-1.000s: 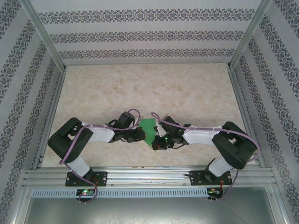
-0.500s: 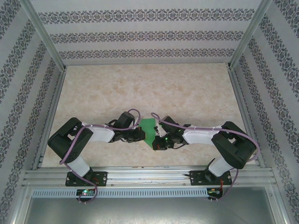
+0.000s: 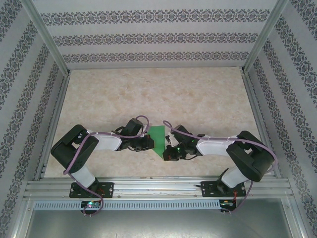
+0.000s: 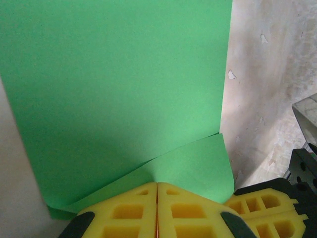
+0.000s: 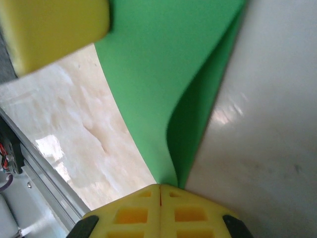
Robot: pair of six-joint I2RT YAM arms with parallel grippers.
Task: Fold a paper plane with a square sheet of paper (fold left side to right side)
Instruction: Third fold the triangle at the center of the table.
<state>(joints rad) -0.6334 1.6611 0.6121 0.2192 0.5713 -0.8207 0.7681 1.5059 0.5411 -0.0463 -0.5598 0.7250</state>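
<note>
The square sheet of paper (image 3: 158,139) is bright green and lying on the table between the two arms. It is doubled over, with two layers curling apart in the right wrist view (image 5: 148,74). My left gripper (image 3: 150,144) is shut, its yellow fingertips (image 4: 138,198) pinching the lower edge where a folded flap (image 4: 198,163) meets the main sheet (image 4: 119,79). My right gripper (image 3: 167,151) is shut on the sheet's near corner (image 5: 171,176). The two grippers sit close together, and each one's yellow finger shows in the other's wrist view.
The beige marbled table (image 3: 158,94) stretches away behind the arms, boxed in by patterned walls and an aluminium frame (image 3: 158,186) along the near edge. The right gripper's finger (image 4: 262,208) sits just right of the left gripper's.
The right gripper has shifted slightly right and toward the near edge, pulling its corner of the sheet along. The left arm has stayed still.
</note>
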